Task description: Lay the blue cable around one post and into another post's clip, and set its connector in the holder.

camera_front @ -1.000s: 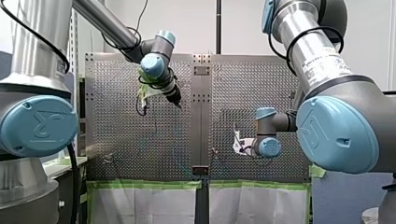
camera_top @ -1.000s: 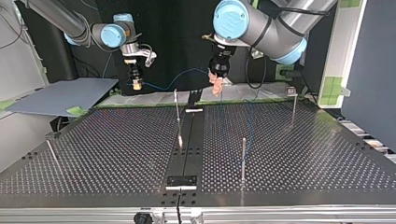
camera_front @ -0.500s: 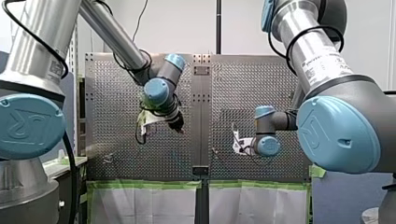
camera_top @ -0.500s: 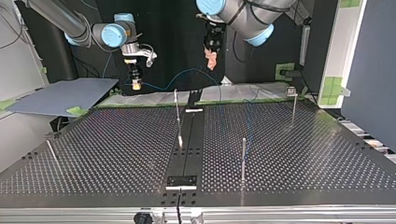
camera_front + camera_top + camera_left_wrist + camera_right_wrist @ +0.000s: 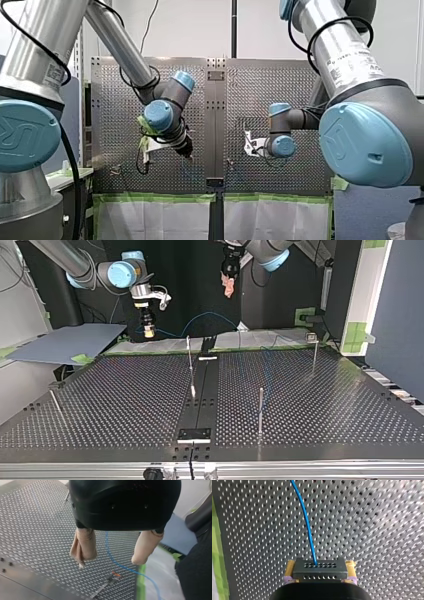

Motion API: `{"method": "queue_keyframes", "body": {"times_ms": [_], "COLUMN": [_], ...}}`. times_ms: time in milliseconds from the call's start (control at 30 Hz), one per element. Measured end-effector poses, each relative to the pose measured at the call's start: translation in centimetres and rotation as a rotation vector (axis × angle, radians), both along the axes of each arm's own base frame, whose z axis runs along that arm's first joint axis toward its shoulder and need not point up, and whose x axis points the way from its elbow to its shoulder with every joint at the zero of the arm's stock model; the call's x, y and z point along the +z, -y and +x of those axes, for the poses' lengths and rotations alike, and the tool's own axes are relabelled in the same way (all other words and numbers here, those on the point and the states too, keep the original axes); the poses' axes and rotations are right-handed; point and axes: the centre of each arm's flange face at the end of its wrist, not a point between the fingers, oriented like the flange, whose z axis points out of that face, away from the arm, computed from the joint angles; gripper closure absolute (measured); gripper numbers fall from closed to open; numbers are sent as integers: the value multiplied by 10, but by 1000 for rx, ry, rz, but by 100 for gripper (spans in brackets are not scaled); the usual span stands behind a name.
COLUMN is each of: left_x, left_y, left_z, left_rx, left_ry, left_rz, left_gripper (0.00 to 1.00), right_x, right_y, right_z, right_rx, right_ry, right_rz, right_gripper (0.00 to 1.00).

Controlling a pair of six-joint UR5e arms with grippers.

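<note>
The thin blue cable (image 5: 202, 316) hangs in an arc above the table's far edge in the top view. Its end enters a grey connector block (image 5: 320, 571), and my right gripper (image 5: 320, 567) is shut on that block between yellow pads, above the perforated plate. In the top view my right gripper (image 5: 148, 330) hangs at the back left. My left gripper (image 5: 110, 560) is open with beige pads and holds nothing; the cable (image 5: 119, 564) runs over the plate below it. In the top view it (image 5: 229, 288) is high at the back middle.
Thin metal posts stand on the perforated table (image 5: 320, 405): one at the middle (image 5: 189, 359), one nearer the front (image 5: 260, 410), one at the right carrying a clip (image 5: 313, 351), one at the left (image 5: 55, 401). A small holder (image 5: 195, 433) sits on the centre strip.
My left gripper has risen in the top view and moved down the front view, still open. My right gripper has shifted slightly with the connector in it.
</note>
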Motion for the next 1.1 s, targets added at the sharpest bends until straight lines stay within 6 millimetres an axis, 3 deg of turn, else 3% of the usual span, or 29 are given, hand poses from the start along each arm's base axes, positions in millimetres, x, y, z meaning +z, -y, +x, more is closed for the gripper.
{"method": "queue_keyframes", "body": {"times_ms": [200,500,733,1100], "left_x": [-20,-35,-51,-49], "left_y": [5,29,27,34], "left_z": [3,34,48,64], "left_rx": [-7,24,94,123], "left_ry": [-25,3,18,67], "left_rz": [-56,-174,-232,-403], "left_gripper": [0,0,0,0], "right_x": [-8,-8,11,25], "right_y": [-25,-43,-52,-66], "right_z": [7,21,27,39], "right_rx": [33,62,67,94], "right_ry": [12,0,15,31], "right_rz": [-2,-6,-21,-29], "right_gripper": [99,99,99,99]}}
